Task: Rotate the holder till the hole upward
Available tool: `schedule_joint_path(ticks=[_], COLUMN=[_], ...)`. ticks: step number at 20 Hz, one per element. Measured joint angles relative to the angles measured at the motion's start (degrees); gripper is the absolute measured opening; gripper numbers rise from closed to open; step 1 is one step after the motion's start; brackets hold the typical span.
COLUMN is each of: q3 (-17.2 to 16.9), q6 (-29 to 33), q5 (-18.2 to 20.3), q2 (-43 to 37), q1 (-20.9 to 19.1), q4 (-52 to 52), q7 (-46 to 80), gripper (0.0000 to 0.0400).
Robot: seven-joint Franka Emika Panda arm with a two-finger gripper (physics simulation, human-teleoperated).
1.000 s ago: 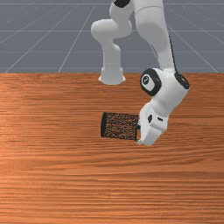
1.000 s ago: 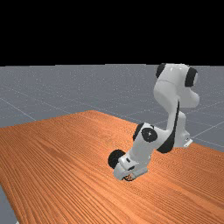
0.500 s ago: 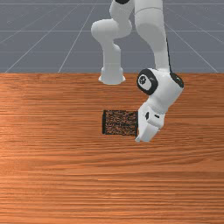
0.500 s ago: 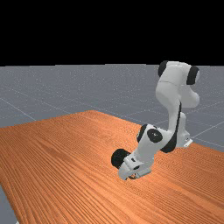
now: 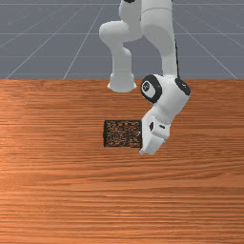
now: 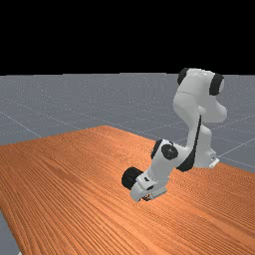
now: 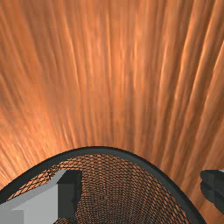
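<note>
Farthest from the fingers (image 7: 68, 197) is the back end (image 5: 105, 134) of the holder (image 5: 123, 134), tipped on its side; nearer them, its rim (image 7: 99, 150) faces the gripper (image 7: 141, 190); the fingers stand wide apart, one inward of the rim, one just outside; best to raise that rim slowly, pivoting on the back end, lest it roll.

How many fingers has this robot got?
2, with a wide gap between them. In the wrist view, one finger overlaps the mouth of the black mesh holder; the other finger stands outside its rim.
</note>
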Motion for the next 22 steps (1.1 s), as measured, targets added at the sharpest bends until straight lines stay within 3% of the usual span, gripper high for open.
schedule_joint_path(ticks=[1, 2, 3, 6, 8, 11, 13, 15, 17, 18, 19, 20, 22], q3=[-0.1, -0.1, 0.2, -0.4, 0.1, 3.4, 6.2, 5.3, 8.2, 7.3, 9.3, 15.1, 12.0], q6=[0.0, 0.2, -1.0, -0.9, -0.3, 0.7, -0.2, -1.5, -0.8, -0.3, 0.1, -5.0, -8.3], q5=[0.0, -0.1, 0.9, 0.0, 0.9, 5.8, 11.2, 11.0, 16.8, 15.5, 19.4, 33.0, 34.8], q2=[0.0, -0.1, 0.3, -0.3, -0.2, -4.1, -7.6, -9.8, -11.5, -12.0, -12.6, -12.6, -17.0], q1=[-0.1, -0.2, -0.5, 0.4, -0.6, -4.4, -7.4, -6.7, -9.8, -9.0, -11.2, -17.7, -15.7], q4=[0.0, -0.1, 0.7, 1.2, 0.3, -2.1, -3.5, -3.7, -5.0, -5.8, -6.8, -7.4, -8.7], q7=[0.0, -0.1, -0.1, 0.9, 0.0, -6.1, -12.1, -12.3, -18.1, -16.7, -20.6, -34.7, -35.0], gripper=[0.0245, 0.0149, 0.0092, 0.0065, 0.0073, 0.0048, 0.0044, 0.0044, 0.0044, 0.0044, 0.0045, 0.0049, 0.0046])
